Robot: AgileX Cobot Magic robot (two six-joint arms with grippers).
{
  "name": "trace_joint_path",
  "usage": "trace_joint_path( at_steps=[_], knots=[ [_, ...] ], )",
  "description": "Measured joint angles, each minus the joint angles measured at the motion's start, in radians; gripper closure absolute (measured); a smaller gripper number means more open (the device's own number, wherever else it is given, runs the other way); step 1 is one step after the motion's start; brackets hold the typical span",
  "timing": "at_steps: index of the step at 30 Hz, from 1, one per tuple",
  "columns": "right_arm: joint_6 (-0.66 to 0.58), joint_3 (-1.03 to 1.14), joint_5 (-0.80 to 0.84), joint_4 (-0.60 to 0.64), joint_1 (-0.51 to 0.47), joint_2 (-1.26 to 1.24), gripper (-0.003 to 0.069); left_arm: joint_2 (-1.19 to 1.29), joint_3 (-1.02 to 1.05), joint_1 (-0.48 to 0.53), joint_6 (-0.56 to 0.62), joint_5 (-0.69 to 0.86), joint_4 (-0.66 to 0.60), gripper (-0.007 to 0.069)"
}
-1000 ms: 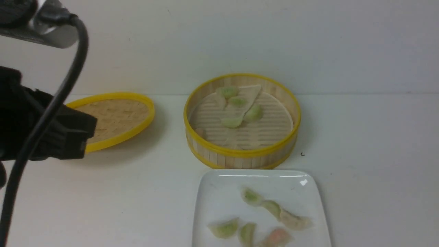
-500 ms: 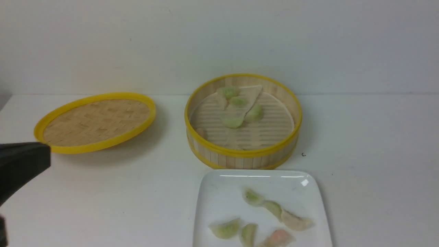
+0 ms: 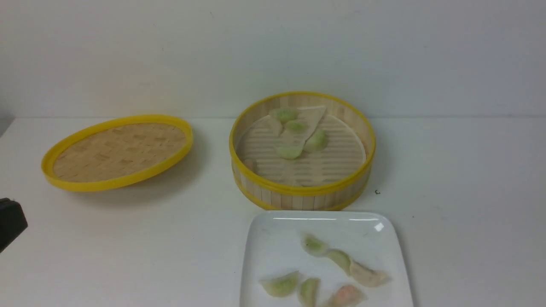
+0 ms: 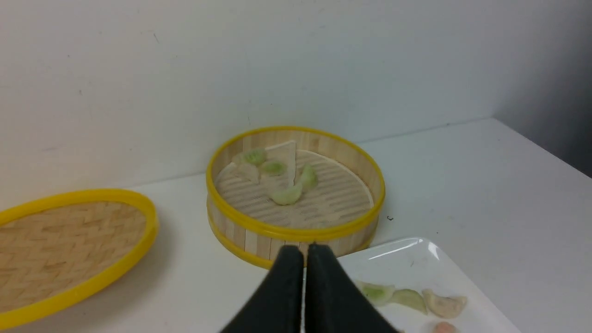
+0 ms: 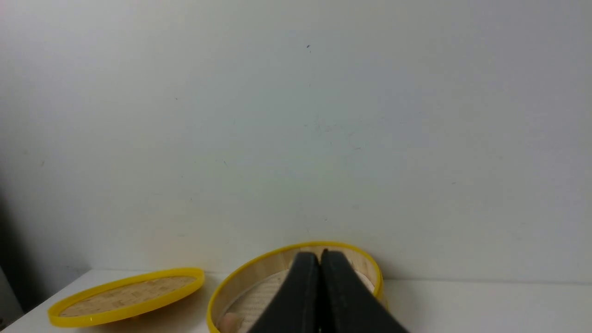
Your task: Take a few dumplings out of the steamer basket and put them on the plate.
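Dumplings split betw. basket & plate; both grippers closed

Steamer basket (image 3: 303,198) sits upright on white table (image 3: 460,221), toward the back wall (image 3: 273,51); several dumplings on its slatted floor, mostly pale green, e.g. one green dumpling (image 3: 289,152) near the middle w/ another (image 3: 316,140) just beside it; a pinkish one (image 3: 250,165) lies by the basket's near-left wall; plate (image 3: 273,238) is just in front of basket, near edge cut off in front view; on it, green, whitish & pinkish-orange dumplings, incl. a whitish one (image 3: 367,275) touching a green one (image 3: 340,259), and a pinkish-orange one (image 3: 346,294) nearer the robot; woven lid (image 3: 121,149) w/ yellow rim is left of basket, apart from it, tilted; L gripper (image 4: 309,252): jaws fully together, nothing held; R gripper (image 5: 319,256): same, fingertips together, nothing betw. them; dark part of L arm (image 3: 10,224) shows at far left of front view.
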Motion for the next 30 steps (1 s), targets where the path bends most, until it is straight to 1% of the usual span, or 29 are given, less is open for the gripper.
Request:
trace_joint_path(
  at_steps=[7,12,13,14,15,17,19,20,21,24,30],
  knots=[
    [0.001,0.0,0.0,0.0,0.0,0.0,0.067,0.0,0.004,0.0,0.013,-0.002,0.019,0.0631],
    [0.001,0.0,0.0,0.0,0.0,0.0,0.067,-0.036,0.103,0.019,0.028,-0.051,0.099,0.0631],
    [0.001,0.0,0.0,0.0,0.0,0.0,0.067,-0.079,0.174,0.055,0.031,-0.083,0.123,0.0631],
    [0.0,0.0,0.0,0.0,0.0,0.0,0.067,-0.085,0.184,0.055,0.031,-0.087,0.126,0.0631],
    [-0.003,0.0,0.0,0.0,0.0,0.0,0.067,-0.129,0.258,0.098,0.031,-0.121,0.134,0.0631],
    [-0.008,0.0,0.0,0.0,0.0,0.0,0.067,-0.199,0.369,0.155,0.031,-0.171,0.135,0.0631],
    [-0.009,0.0,0.001,0.0,0.0,0.0,0.067,-0.24,0.435,0.187,0.034,-0.204,0.136,0.0631],
    [-0.009,0.0,0.001,0.0,0.0,0.0,0.067,-0.295,0.529,0.229,0.036,-0.233,0.137,0.0631],
    [-0.009,0.0,0.001,0.0,0.0,0.0,0.067,-0.317,0.576,0.247,0.036,-0.241,0.137,0.0631],
    [-0.009,0.0,0.001,0.0,0.0,0.0,0.067,-0.335,0.67,0.275,0.038,-0.249,0.141,0.0631],
    [-0.009,0.0,0.003,0.0,0.0,0.0,0.067,-0.338,0.684,0.279,0.039,-0.231,0.142,0.0631]
  ],
)
